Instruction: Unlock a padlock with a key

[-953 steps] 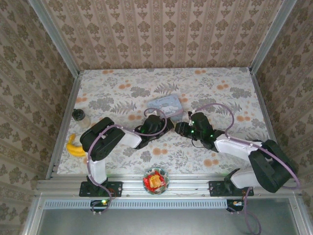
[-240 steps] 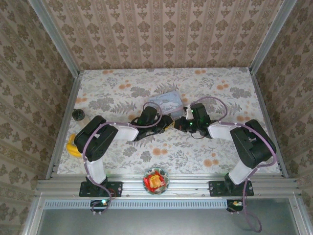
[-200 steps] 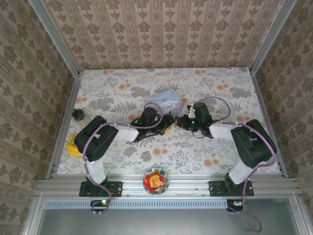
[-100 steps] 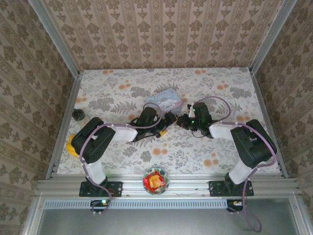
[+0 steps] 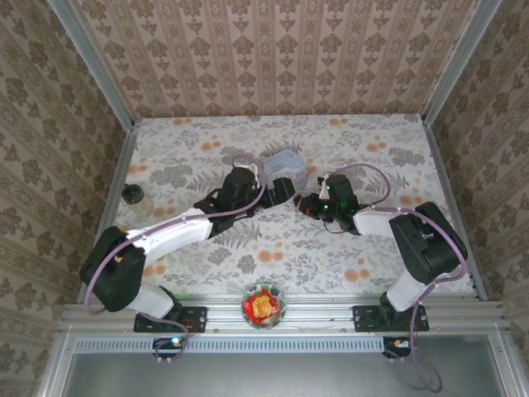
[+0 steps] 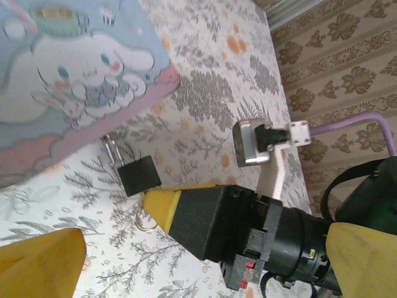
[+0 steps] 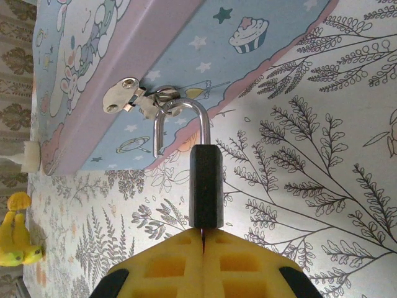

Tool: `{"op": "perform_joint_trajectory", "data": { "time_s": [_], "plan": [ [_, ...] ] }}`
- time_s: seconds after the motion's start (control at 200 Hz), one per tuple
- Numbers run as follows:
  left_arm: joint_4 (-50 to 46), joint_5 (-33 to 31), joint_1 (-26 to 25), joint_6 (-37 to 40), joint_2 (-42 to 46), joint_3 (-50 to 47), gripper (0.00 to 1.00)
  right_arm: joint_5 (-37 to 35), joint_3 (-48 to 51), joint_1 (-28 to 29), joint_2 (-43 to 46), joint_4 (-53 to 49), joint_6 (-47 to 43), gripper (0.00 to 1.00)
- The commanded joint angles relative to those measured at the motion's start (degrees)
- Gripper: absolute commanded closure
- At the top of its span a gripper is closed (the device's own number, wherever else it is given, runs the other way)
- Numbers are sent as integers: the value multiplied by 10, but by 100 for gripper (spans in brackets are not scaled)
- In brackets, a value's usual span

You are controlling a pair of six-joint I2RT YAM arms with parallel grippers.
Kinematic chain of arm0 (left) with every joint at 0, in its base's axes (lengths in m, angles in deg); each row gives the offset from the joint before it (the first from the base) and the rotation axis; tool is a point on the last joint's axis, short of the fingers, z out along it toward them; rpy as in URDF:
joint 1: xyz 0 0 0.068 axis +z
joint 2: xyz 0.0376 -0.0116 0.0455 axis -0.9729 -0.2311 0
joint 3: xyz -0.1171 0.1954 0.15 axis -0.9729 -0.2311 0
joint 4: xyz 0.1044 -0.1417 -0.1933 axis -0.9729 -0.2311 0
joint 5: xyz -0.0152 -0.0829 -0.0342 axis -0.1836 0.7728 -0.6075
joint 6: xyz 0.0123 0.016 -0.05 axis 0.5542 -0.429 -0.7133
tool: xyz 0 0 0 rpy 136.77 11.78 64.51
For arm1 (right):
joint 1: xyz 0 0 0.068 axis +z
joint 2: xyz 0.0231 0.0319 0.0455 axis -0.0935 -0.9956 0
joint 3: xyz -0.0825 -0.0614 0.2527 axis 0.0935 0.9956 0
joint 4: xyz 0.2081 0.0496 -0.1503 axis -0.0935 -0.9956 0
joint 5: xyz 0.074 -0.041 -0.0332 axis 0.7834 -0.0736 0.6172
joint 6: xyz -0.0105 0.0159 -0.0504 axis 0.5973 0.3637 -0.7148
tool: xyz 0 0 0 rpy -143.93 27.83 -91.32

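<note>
**Right fingers closed at the padlock's base, left fingers wide around it**

The right gripper (image 7: 203,237) has its yellow fingers pressed together. Their tips touch the bottom end of the padlock (image 7: 206,186), and any key between them is hidden. A small wire ring (image 6: 146,221) lies just beside those tips. Straight beyond the fingertips stands the black body. Past it the silvery shackle (image 7: 181,121) stands open by the hasp (image 7: 127,94) on the pale blue tin (image 7: 93,56). The left gripper (image 5: 279,188) is spread, its fingers (image 6: 43,264) well to either side of the lock and gripping nothing. The likely failure is in keeping hold. With the body unsupported, a twist may swing the whole lock on its shackle, or tug the light tin along, instead of turning the cylinder.
</note>
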Motion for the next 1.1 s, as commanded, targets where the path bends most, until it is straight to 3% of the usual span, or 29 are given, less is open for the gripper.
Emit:
{"op": "perform_joint_trajectory", "data": {
  "time_s": [0.0, 0.16, 0.26, 0.81, 1.095],
  "plan": [
    [-108, -121, -4, 107, 28, 31, 0, -29, 6, 5, 8, 28, 20, 100],
    [-166, -221, 9, 157, 42, 45, 0, -37, 7, 11, 4, 40, 31, 100],
    [-165, -245, 27, 166, 46, 35, 0, -40, 7, 11, 4, 39, 33, 100],
    [-175, -218, 73, 225, -103, 114, 0, -54, 3, 13, -7, 23, 35, 100],
    [-182, -204, 85, 247, -167, 137, 0, -73, -8, 18, -30, -13, 10, 94]
  ]
}}
